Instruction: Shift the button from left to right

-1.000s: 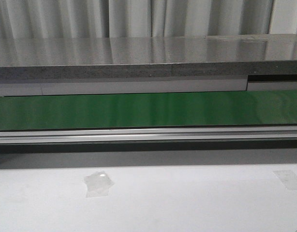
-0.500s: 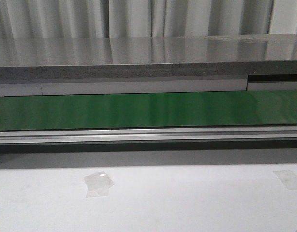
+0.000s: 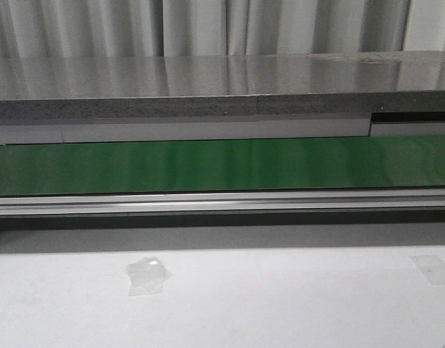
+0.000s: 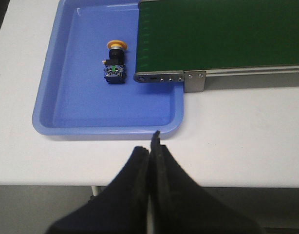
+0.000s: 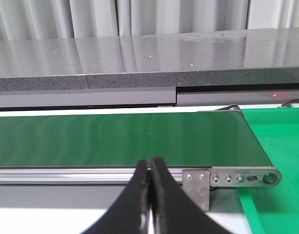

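The button (image 4: pixel 114 63), with an orange-yellow round head and a black switch body, lies on its side in a blue tray (image 4: pixel 66 122) at the left end of the green conveyor belt (image 4: pixel 222 34). My left gripper (image 4: pixel 151 146) is shut and empty, over the white table just short of the tray's near rim. My right gripper (image 5: pixel 150 168) is shut and empty, in front of the belt's aluminium rail (image 5: pixel 66 174) near its right end. Neither gripper nor the button shows in the front view.
The green belt (image 3: pixel 222 165) runs across the front view behind an aluminium rail (image 3: pixel 222 201), with a grey stone counter (image 3: pixel 222 87) behind. A green tray (image 5: pixel 281 146) sits at the belt's right end. Tape patches (image 3: pixel 146 275) lie on the white table.
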